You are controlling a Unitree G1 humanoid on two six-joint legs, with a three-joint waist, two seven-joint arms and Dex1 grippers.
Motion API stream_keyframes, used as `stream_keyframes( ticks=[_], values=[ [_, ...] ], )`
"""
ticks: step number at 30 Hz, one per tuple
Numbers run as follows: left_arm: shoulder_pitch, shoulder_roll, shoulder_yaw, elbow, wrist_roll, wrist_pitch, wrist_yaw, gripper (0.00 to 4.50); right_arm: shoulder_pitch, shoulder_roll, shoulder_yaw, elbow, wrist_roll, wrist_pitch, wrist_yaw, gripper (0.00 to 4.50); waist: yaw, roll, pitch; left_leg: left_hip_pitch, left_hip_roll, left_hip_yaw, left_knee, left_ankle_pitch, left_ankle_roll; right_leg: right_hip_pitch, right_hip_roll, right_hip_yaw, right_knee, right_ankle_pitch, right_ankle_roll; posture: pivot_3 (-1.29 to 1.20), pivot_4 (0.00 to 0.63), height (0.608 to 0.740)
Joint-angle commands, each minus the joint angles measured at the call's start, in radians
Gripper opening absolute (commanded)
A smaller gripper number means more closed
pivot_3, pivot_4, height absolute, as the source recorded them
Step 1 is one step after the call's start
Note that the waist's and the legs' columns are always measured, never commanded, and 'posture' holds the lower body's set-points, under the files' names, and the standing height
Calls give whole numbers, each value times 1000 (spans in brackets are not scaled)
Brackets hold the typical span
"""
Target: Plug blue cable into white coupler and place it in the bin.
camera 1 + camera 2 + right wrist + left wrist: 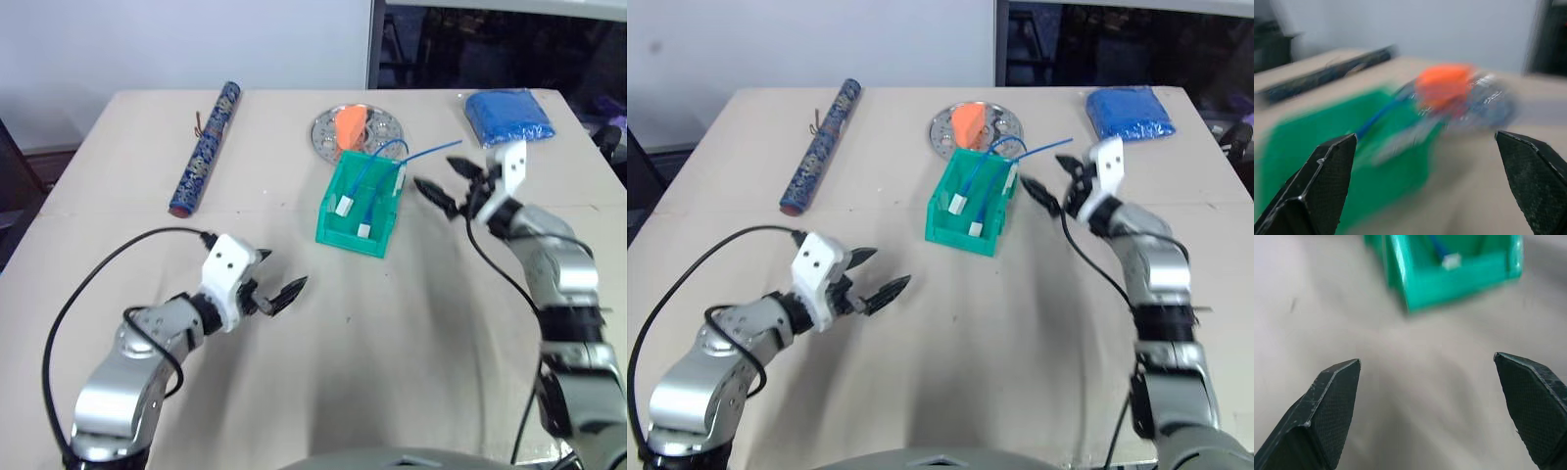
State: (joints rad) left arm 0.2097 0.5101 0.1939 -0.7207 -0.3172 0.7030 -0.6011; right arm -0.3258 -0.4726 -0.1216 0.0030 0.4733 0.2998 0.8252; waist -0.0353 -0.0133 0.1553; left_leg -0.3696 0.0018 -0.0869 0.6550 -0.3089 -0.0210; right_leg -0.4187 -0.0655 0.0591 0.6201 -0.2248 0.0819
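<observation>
The green bin (338, 227) stands at the middle of the table. Blue cable (372, 191) lies inside it, and one end (441, 150) sticks out over the far right rim. Two small white blocks (345, 207) (363, 231) sit on cord ends in the bin; I cannot tell which one is the white coupler. My right gripper (447, 184) is open just right of the bin, higher than its rim, and holds nothing. My left gripper (278, 275) is open and empty over bare table, in front and to the left of the bin (1449, 279).
A round metal plate (328, 137) with an orange object (350, 125) sits just behind the bin. A blue folded cloth (509, 116) lies at the far right corner. A long patterned blue tube (206, 147) lies at the far left.
</observation>
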Motion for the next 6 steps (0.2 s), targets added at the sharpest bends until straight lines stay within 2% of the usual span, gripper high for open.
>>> stream_keyframes(
  ticks=[1, 6],
  values=[
    [153, -43, 16, -31, 48, -187, 22, 4500, 194, -76, -53, -103, 39, -92, 166, 4468, 2, -1, 1, 1, 0, 1, 0, -1, 2, 2, 0, 0, -4, 0, 0, 0, 150, 740],
    [286, -72, -19, 61, 102, -355, 23, 4500, 370, -117, -65, -11, 1, -212, 257, 4468, -2, -1, 1, 14, 1, 4, 1, -2, 5, 10, 2, 3, -1, -2, -3, 0, 150, 740]
  ],
)
